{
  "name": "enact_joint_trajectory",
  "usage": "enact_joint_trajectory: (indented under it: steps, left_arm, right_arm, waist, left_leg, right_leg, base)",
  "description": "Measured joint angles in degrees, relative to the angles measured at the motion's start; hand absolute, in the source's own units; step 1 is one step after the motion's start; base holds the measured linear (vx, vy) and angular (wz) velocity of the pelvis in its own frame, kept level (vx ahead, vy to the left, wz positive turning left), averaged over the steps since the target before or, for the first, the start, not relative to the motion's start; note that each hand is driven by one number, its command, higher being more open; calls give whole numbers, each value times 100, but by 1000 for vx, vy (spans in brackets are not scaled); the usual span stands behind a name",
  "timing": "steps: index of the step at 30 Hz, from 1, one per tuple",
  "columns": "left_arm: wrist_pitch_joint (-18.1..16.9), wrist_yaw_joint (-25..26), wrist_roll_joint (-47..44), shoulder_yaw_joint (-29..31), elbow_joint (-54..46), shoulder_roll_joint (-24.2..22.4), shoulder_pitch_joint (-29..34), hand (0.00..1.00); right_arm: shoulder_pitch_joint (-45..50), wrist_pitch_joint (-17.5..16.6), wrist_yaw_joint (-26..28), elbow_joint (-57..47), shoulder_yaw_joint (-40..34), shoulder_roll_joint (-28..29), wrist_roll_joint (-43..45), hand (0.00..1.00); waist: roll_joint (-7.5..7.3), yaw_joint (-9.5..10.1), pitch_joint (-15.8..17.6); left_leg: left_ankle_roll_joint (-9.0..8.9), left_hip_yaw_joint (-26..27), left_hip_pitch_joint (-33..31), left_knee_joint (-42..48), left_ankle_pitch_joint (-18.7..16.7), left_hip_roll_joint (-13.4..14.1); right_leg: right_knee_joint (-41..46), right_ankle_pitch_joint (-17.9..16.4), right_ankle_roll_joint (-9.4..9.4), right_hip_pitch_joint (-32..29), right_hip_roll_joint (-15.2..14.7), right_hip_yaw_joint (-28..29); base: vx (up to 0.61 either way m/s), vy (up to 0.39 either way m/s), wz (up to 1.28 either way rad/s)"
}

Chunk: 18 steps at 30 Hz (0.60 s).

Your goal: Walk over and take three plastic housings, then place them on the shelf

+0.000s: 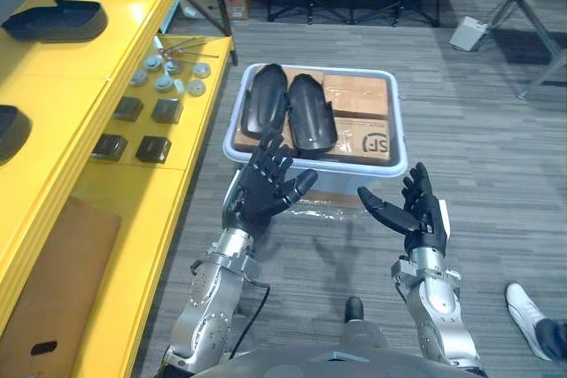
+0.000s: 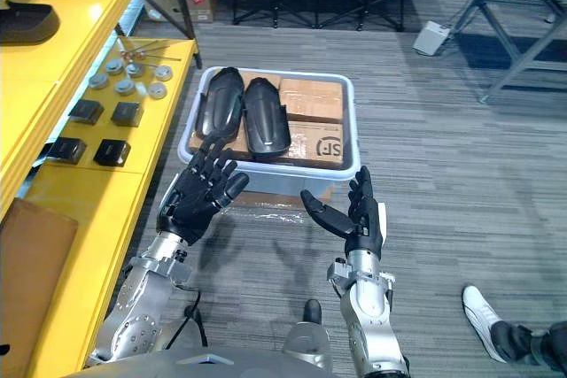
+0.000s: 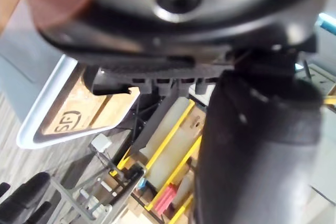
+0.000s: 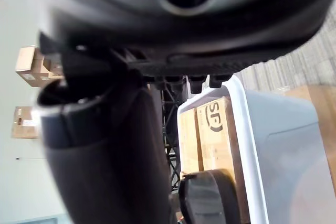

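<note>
Hovering at the near rim of the bin (image 1: 400, 143) with left hand (image 1: 261, 190) and right hand (image 1: 418, 212), fingers (image 1: 282, 165) spread wide, empty. Spotting 2 plastic housings (image 1: 310, 112) inside the bin; picking and shelf (image 1: 168, 210) placement apparently still ahead.

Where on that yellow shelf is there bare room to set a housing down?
On the yellow shelf, the lower level is bare between the small black blocks and the brown cardboard sheet. The upper level has a gap between two black plastic housings. It is crowded around the grey round caps.
</note>
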Motion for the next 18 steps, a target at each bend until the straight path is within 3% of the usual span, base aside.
enact_joint_trajectory:
  steps: [4, 6, 8, 12, 18]
  left_arm:
    - [175, -89, 70, 55, 43, 245, -247, 100]
    - [228, -145, 68, 45, 50, 366, -457, 100]
    - [279, -191, 68, 42, 50, 420, -481, 100]
    - [342, -247, 40, 24, 355, 473, -582, 100]
    - [311, -256, -187, -52, 1192, 457, -1059, 100]
  right_arm:
    - [-1386, 92, -442, 979, -488, -481, 5, 100]
    - [-2681, 97, -745, 1988, -894, -1184, 92, 100]
    - [-3051, 95, -842, 2290, -987, -1478, 193, 100]
    - [-4278, 85, -871, 3366, -720, -2447, 517, 100]
    - [-5387, 93, -949, 4057, 23, -2979, 466, 100]
  waist:
    - [-24, 170, 332]
    - [9, 372, 694]
    - [41, 461, 819]
    - [125, 564, 1008]
    - [209, 737, 1263]
  left_leg:
    - [6, -288, -460, 288, -5, -89]
    - [-10, -488, -845, 490, -86, -162]
    - [-10, -550, -958, 563, -74, -176]
    - [55, -815, -1532, 827, -40, -238]
    - [115, -1064, -2009, 1225, -142, -252]
  right_leg:
    - [-204, 242, 17, -64, -39, -155]
    - [-226, 398, 25, -318, -58, -162]
    - [-229, 438, 25, -380, -57, -180]
    - [-234, 558, 31, -702, -54, -305]
    - [-245, 767, 11, -961, -3, -437]
  base:
    - [-85, 57, 22]
    - [-208, 86, 10]
    - [-117, 49, 10]
    - [-62, 45, 14]
    - [-67, 49, 1]
